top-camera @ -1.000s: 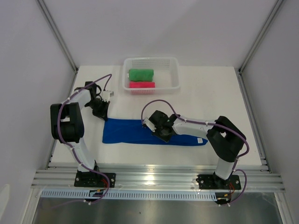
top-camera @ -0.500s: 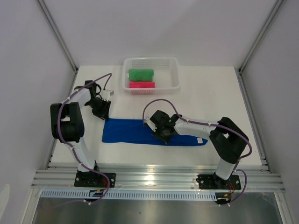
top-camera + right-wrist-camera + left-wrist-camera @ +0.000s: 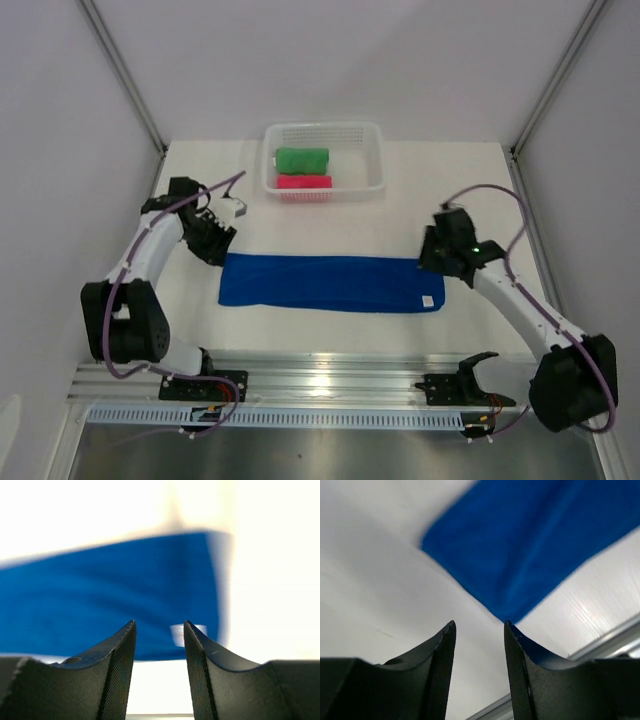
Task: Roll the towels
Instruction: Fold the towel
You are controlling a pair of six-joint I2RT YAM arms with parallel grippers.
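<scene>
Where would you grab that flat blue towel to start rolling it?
Probably at one short end, pinching its corner edge from above and outside. The blue towel lies flat as a long strip, so only its thin edges offer a pinch. The right gripper hangs open by the tagged end, the left gripper open by the other.

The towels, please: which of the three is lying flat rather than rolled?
The blue towel, spread flat on the table; the green towel and the pink towel sit rolled in the basket.
</scene>
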